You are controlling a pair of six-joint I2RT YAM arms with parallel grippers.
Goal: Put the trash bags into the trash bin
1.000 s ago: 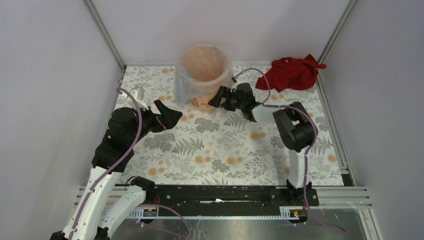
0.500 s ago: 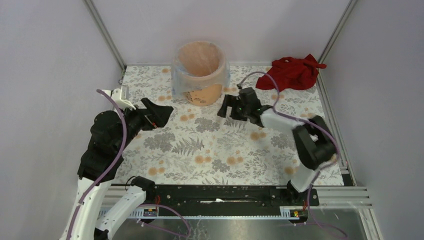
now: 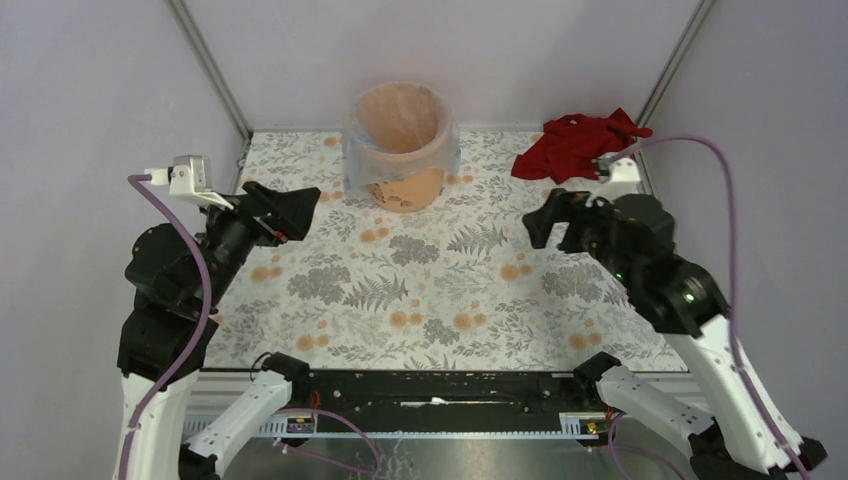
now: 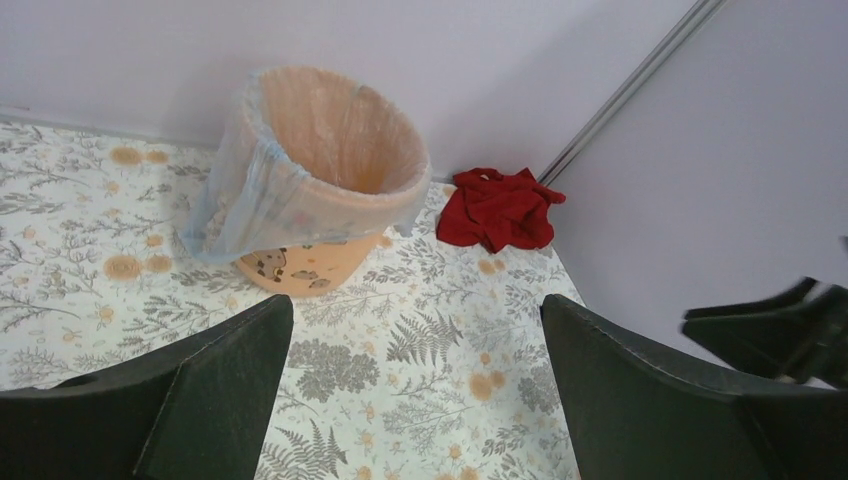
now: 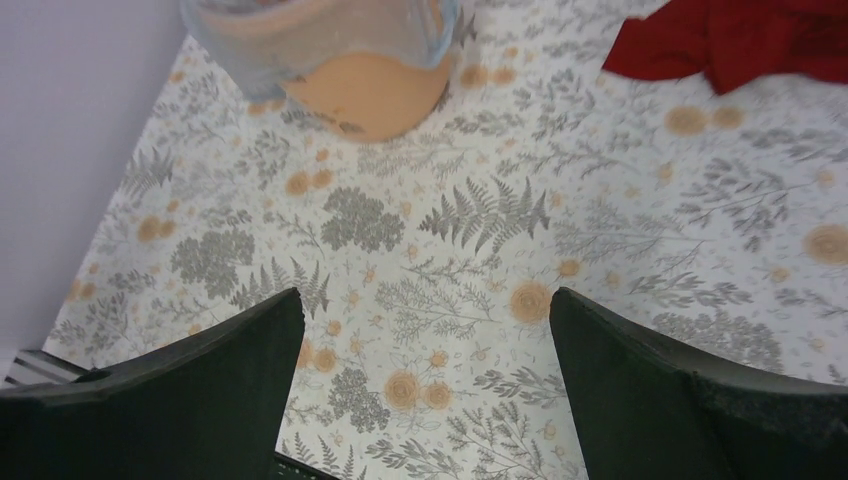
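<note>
Seen from above, two robot arms reach over a surface covered in a grey fern and orange flower print, walled in by pale panels.

The left claw hangs above the surface with its two dark fingers spread wide and nothing between them. The right claw is likewise released and empty, its fingers wide apart above the print. The two claws are well apart and point toward each other.

The bin, a round orange bucket, stands upright against the far wall. It lies ahead of the left claw and a little to that claw's left, well apart from it. From the right claw it lies ahead and to the left, also well apart. A small cartoon animal shows low on its side.

The bag, thin pale blue film, lines the inside of the bin. Its edge folds over the rim and hangs wrinkled down the outer wall, leaving the lower part of the orange side bare. Neither claw touches the bag or the bin.

A crumpled dark red cloth lies in the far corner, ahead of the right claw and to its right, apart from the bin.
</note>
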